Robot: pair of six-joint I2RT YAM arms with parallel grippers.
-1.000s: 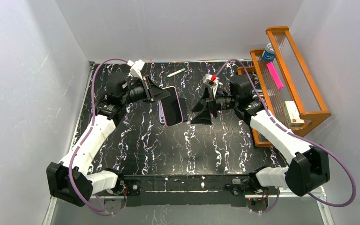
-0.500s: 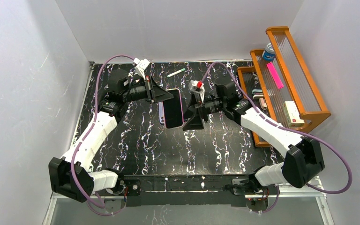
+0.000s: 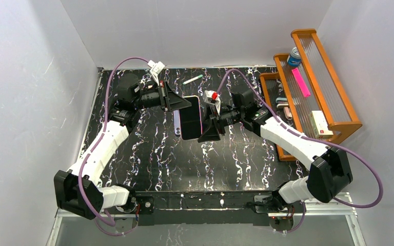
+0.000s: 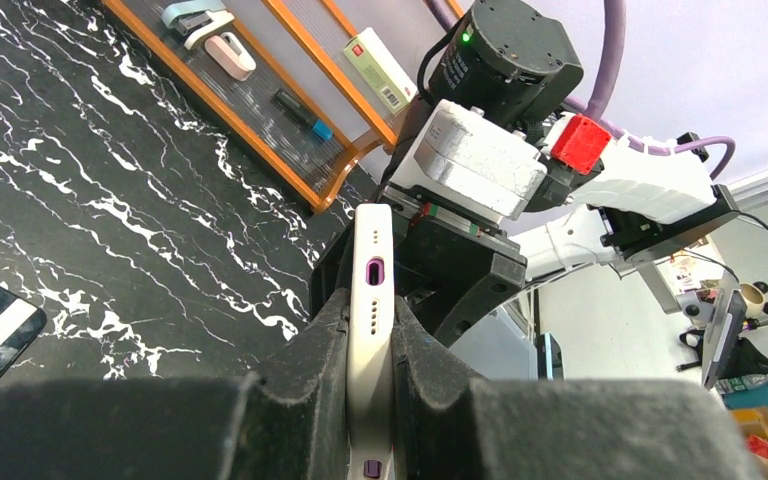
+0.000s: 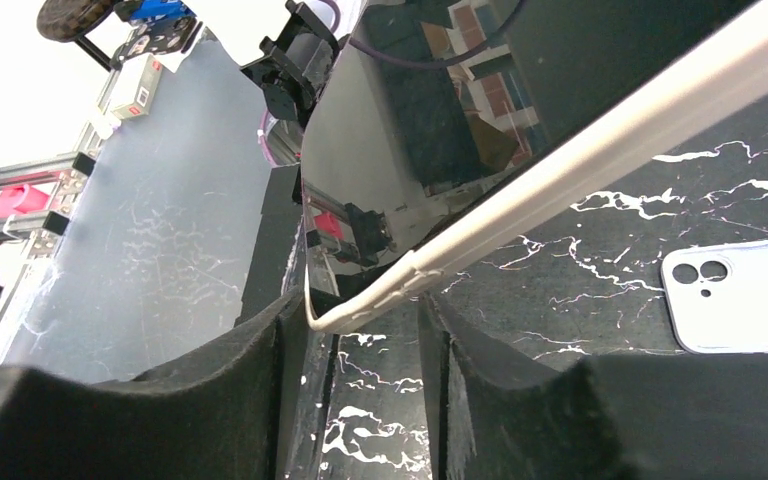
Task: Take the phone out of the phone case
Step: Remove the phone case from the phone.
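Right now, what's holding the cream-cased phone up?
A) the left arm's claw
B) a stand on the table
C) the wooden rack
A: the left claw is clamped on the phone, holding it screen up above the table; the right claw just straddles its corner.

White-and-black arms [image 3: 105,146], purple cables [image 3: 131,60]

The phone [image 5: 430,120] screen's glossy black glass, basically a mirror. Its case [image 4: 371,290] looks like smooth matt cream plastic. The table [image 3: 184,159] is shiny black marble-look, and the rack [image 3: 346,125] is varnished wood.
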